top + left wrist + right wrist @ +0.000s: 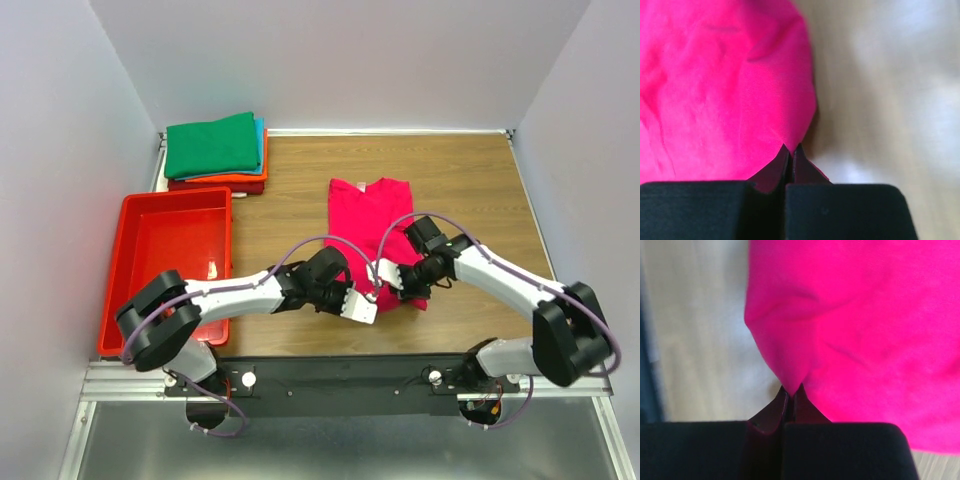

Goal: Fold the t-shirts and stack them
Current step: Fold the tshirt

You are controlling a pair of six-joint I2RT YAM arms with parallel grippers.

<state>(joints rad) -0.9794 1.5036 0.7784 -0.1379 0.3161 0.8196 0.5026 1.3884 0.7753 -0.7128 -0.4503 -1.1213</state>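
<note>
At the far left the folded stack (215,150) is done; the pink t-shirt (368,215) remains, seemingly half-folded, with left gripper (791,151) and right gripper (791,390) each pinching its near edge.

Matt cloth t-shirt (365,215) (creased), wooden table (480,180) — smooth

Wooden table (480,180), pale lilac walls (60,150)

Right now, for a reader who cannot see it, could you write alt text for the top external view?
The left gripper and right gripper are shut on the near edge of a magenta-pink t-shirt lying on a wooden table. A stack of folded shirts sits at the far left, behind a red tray.
</note>
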